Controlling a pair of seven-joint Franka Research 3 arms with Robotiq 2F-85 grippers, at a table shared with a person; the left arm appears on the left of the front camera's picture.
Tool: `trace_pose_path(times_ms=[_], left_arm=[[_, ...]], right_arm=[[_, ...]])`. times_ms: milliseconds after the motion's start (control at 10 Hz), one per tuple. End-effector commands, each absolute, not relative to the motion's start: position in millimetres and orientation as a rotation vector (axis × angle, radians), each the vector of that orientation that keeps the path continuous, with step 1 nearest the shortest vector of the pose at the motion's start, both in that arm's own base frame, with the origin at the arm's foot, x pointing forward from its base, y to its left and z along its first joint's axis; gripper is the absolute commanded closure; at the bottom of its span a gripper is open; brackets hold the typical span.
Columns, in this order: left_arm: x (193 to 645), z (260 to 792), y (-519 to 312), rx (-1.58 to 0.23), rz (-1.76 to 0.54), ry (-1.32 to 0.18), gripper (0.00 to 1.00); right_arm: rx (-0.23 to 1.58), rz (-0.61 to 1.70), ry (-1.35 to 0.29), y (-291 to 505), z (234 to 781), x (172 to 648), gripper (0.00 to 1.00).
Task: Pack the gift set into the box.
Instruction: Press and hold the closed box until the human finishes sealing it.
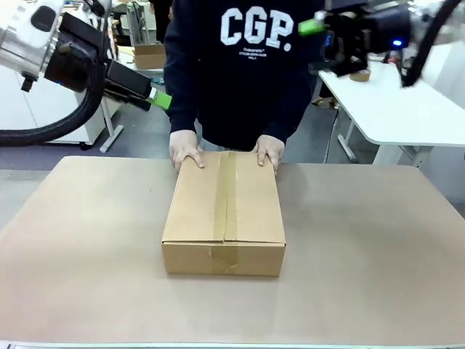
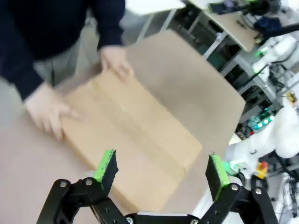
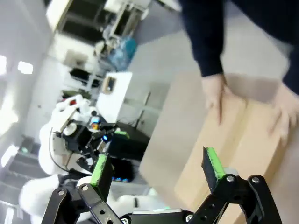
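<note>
The box (image 1: 224, 214) lies in the middle of the table with its flaps shut and a tape strip along the top seam; it also shows as the box (image 2: 131, 135) and the box (image 3: 233, 149). A person's hands (image 1: 186, 151) rest on its far corners. The gift set is out of view. My left gripper (image 1: 161, 100) hangs open high at the left, well above and away from the box; in its wrist view the left gripper (image 2: 161, 170) holds nothing. My right gripper (image 1: 311, 27) is raised at the upper right; the right gripper (image 3: 156, 165) stands open and empty.
Brown paper covers the table (image 1: 363, 276) around the box. A white side table (image 1: 392, 109) stands at the back right. A small cardboard box (image 1: 149, 55) sits on a far table behind the person.
</note>
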State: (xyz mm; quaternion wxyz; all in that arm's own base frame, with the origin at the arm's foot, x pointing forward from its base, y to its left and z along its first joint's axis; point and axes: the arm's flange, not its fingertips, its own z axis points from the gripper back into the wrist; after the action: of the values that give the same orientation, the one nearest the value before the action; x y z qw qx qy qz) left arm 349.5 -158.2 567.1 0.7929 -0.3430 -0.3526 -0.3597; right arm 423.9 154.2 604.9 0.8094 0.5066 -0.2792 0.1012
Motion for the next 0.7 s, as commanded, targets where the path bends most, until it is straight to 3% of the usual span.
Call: trace_pose_path(times_ms=[0, 100, 200, 300, 400, 600], left_arm=[[340.4, 546.4, -168.1, -0.792, -0.976, -0.878, 0.0], [333.9, 550.0, -169.6, -0.82, -0.972, -0.898, 0.0], [334.4, 555.9, -163.2, -0.904, -0.956, -0.863, 0.0], [345.0, 560.5, -155.7, -0.955, -0.802, -0.649, 0.0], [332.1, 562.7, -180.3, -0.801, -0.966, -0.87, 0.0], [335.9, 557.9, -170.1, -0.876, -0.918, -0.798, 0.0]], right_arm=[[0.918, 0.608, -0.992, 177.5, 582.8, 381.0, 0.0], [0.885, 0.838, -0.563, 178.6, 577.2, 355.8, 0.0], [0.897, 0.947, -0.369, 166.3, 581.9, 348.4, 0.0], [0.774, 0.846, -0.401, 154.3, 584.3, 357.6, 0.0], [0.948, 0.673, -0.532, 195.7, 580.3, 351.0, 0.0], [0.948, 0.673, -0.532, 195.7, 580.3, 351.0, 0.0]])
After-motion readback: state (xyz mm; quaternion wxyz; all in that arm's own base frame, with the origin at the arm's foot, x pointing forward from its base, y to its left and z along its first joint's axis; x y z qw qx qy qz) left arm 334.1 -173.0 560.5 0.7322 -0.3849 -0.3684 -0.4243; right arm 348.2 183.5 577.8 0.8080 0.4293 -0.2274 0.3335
